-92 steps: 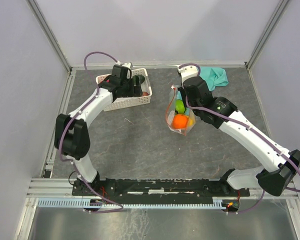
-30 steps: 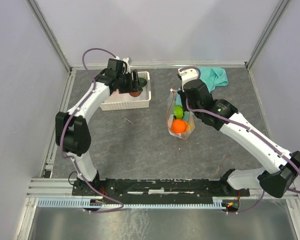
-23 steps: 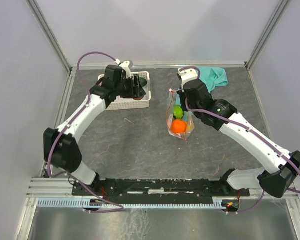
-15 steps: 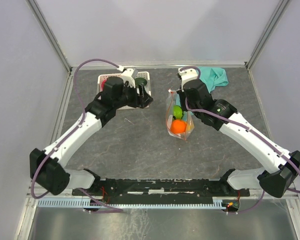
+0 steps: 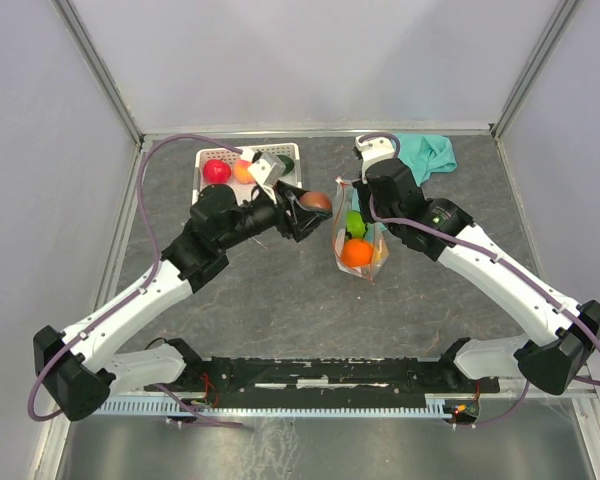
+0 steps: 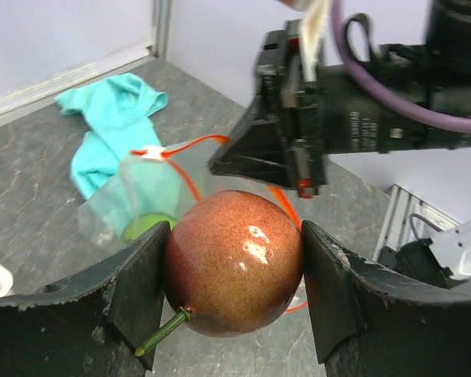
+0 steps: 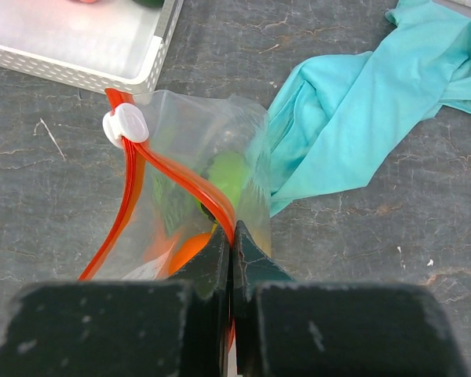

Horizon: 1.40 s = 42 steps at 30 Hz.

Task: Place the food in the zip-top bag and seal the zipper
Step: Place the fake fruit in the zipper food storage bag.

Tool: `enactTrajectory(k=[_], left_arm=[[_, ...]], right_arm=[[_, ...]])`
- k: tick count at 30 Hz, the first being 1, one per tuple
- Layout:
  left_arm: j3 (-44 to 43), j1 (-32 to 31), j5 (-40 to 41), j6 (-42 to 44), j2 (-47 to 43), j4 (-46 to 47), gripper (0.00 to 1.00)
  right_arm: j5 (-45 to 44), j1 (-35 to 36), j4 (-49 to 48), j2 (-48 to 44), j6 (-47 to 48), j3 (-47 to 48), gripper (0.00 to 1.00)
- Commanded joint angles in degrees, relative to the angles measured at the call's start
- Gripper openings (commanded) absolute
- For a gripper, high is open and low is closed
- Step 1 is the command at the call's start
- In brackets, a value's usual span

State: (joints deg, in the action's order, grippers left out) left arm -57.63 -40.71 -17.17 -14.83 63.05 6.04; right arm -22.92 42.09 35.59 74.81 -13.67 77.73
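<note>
- Fruit lies in the white perforated basket (image 5: 204, 186) at your far left. You have a red piece (image 5: 216, 171), a peach-orange piece (image 5: 244, 170) just beside it, and a dark green piece (image 5: 286, 163) at the basket's right end, partly hidden behind the left arm.
- Your left fingers (image 6: 137, 287) are clamped on a brownish-red fruit (image 6: 234, 261), one finger on each side, with its green stem poking out below. They hold it clear of the worktop (image 5: 280, 290), between the basket and the bag, near the bag's mouth and not inside it.
- Next comes the zip-top bag (image 5: 358, 235), standing on the worktop right of centre. You can see a green fruit (image 7: 228, 177) and an orange fruit (image 7: 184, 247) through the clear plastic.
- The bag's zipper (image 7: 129, 196) is unsealed. Its two red-orange strips part below the white slider (image 7: 124, 126), which sits at the end nearest the basket.
- Your right fingers (image 7: 220, 263) are pressed together on one strip of the zipper, pinching the bag's mouth edge from above.
- A crumpled teal cloth (image 5: 427, 153) lies on the worktop to the right of the bag, in the far right corner. From the right wrist it seems to touch the bag's side, though you cannot be sure.
</note>
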Motion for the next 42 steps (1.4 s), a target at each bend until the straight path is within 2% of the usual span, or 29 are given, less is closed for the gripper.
enactTrajectory(k=[1, 12, 16, 21, 26, 30, 35, 42], left_arm=[[-1.09, -2.96, -3.89, 4.94, 1.63, 6.26, 0.38], [-3.11, -10.35, -1.49, 11.35, 7.41, 5.90, 0.39], [-4.73, -12.53, 0.99, 14.03, 9.96, 2.99, 0.40], [-5.05, -14.43, 5.37, 15.60, 12.26, 1.78, 0.42], [-5.12, -15.10, 14.01, 15.56, 13.69, 0.23, 0.43], [-5.13, -15.19, 17.76, 15.20, 14.16, -0.58, 0.51], [-5.45, -15.28, 17.15, 14.42, 15.18, -0.81, 0.64], [-5.70, -15.22, 18.49, 13.41, 15.21, -1.70, 0.75]], right_arm=[[0.15, -0.24, -2.64, -0.52, -1.00, 0.84, 0.02], [0.16, -0.22, -2.55, -1.15, -1.48, 0.45, 0.02], [0.35, -0.21, -2.55, -1.15, -1.53, 0.47, 0.02], [0.36, -0.21, -2.72, -1.02, -1.48, 0.43, 0.02], [0.42, -0.23, -2.70, -0.98, -1.40, 0.47, 0.02], [0.42, -0.22, -2.89, -0.98, -1.36, 0.40, 0.02], [0.68, -0.20, -3.12, -0.68, -1.36, 0.32, 0.02], [0.55, -0.24, -3.32, -1.04, -1.54, -0.10, 0.02]])
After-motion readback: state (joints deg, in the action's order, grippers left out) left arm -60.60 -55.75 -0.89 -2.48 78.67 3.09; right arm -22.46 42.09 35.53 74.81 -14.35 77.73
